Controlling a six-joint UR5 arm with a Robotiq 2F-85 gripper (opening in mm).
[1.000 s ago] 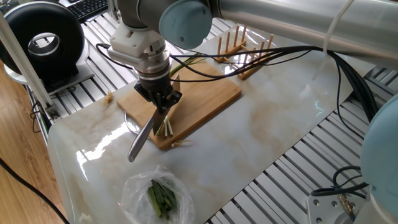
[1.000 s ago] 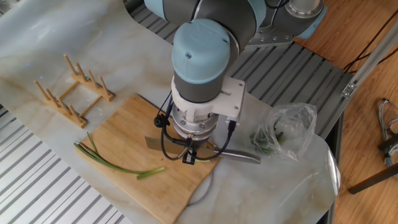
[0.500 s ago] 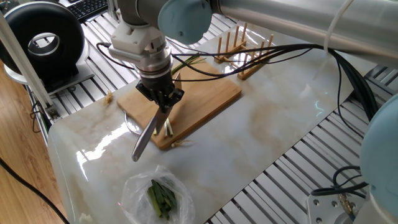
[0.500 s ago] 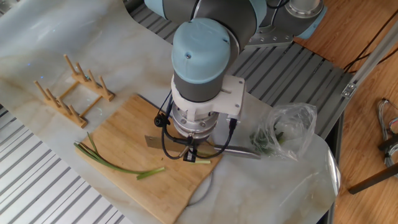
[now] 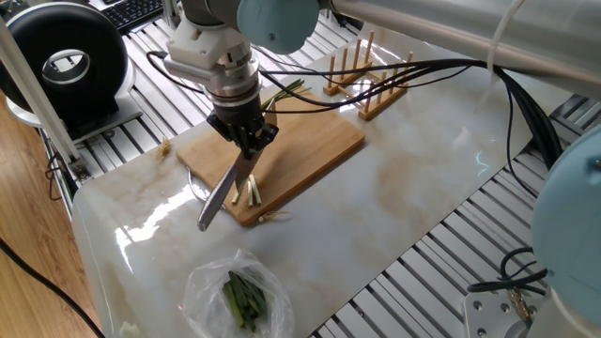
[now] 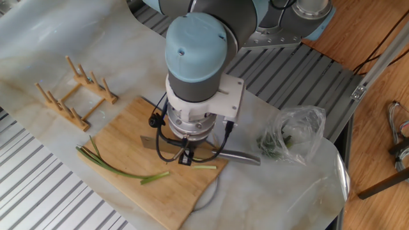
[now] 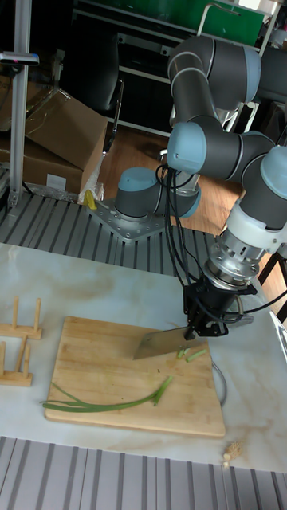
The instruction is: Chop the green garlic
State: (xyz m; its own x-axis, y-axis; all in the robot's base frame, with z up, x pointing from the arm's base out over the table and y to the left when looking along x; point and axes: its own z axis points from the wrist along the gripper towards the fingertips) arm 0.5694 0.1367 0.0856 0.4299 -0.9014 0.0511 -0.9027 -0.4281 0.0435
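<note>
Green garlic (image 7: 108, 403) lay on cutting board (image 7: 88, 351), long stalk at my 9 o'clock, mostly uncut. Few cut sticks (image 5: 252, 192) done. My gripper (image 5: 246, 143) pinched knife (image 5: 220, 192).

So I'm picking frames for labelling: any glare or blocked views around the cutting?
One fixed view: bright glare on the marble table beside the knife. The other fixed view: the arm leaves the gripper and the blade in view. Tall fixed view: even light, cut green garlic clear.
</note>
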